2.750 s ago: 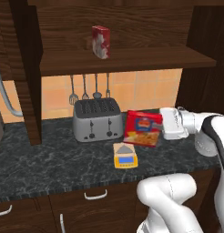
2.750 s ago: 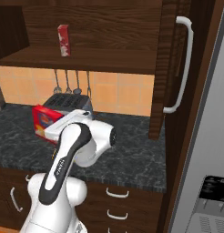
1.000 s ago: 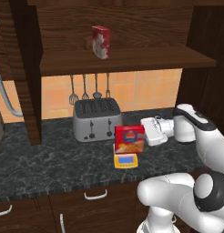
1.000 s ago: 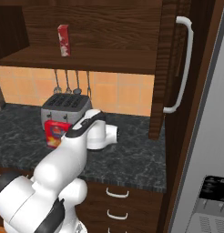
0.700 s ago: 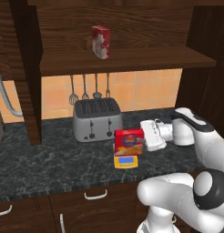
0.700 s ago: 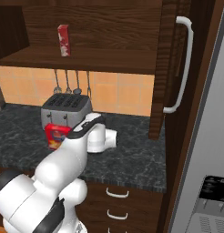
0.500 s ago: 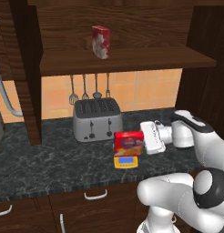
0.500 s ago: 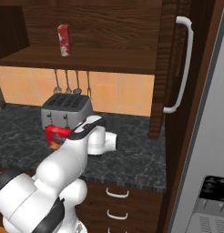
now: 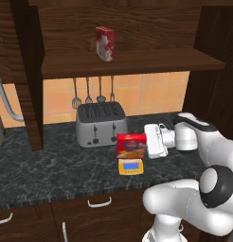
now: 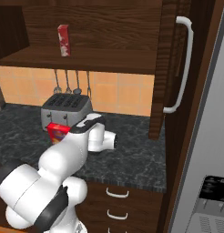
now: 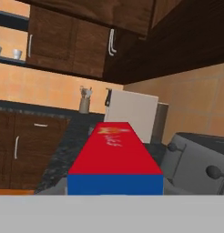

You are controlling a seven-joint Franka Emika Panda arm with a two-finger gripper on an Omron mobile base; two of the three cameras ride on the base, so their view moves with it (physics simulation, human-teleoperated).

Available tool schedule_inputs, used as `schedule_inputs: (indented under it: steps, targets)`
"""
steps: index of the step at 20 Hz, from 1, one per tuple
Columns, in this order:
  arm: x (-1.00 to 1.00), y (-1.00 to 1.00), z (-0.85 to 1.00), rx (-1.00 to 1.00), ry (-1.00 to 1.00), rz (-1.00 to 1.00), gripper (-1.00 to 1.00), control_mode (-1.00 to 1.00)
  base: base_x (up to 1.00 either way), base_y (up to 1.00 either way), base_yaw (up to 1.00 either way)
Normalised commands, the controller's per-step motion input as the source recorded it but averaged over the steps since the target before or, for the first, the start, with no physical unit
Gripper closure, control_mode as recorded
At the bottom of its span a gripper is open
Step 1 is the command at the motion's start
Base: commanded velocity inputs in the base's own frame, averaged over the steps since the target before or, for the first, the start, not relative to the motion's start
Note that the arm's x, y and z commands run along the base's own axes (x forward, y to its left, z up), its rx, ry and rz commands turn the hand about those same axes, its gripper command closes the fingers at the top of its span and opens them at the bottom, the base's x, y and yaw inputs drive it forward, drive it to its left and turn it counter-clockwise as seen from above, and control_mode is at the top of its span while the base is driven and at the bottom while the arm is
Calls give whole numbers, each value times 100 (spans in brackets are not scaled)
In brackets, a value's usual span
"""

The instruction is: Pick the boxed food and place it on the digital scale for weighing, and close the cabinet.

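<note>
Yellow digital scale (image 9: 130, 166) under boxed food (image 9: 131, 145).

You face a dark speckled bench (image 9: 42, 172) under an orange tiled wall (image 9: 147, 97). A silver toaster (image 9: 100, 124) stands at the back, utensils (image 9: 92, 90) hanging above it, a wooden shelf (image 9: 137, 61) overhead and drawers (image 10: 118, 205) below

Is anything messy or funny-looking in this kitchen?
Nothing is spilled or broken. The cabinet door hangs wide open, and the claw holds the red box upright just above the little yellow scale, not yet set down.
</note>
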Motion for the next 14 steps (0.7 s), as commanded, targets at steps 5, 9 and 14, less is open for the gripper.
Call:
schedule_inputs:
  steps: [5,9,14]
  targets:
    - [5,1,-10,0,0,0,100,-100,0,0,0]
    - [4,4,-33,0,-1,0,100,-100,0,0,0]
    - [15,2,-9,0,-3,0,100,-100,0,0,0]
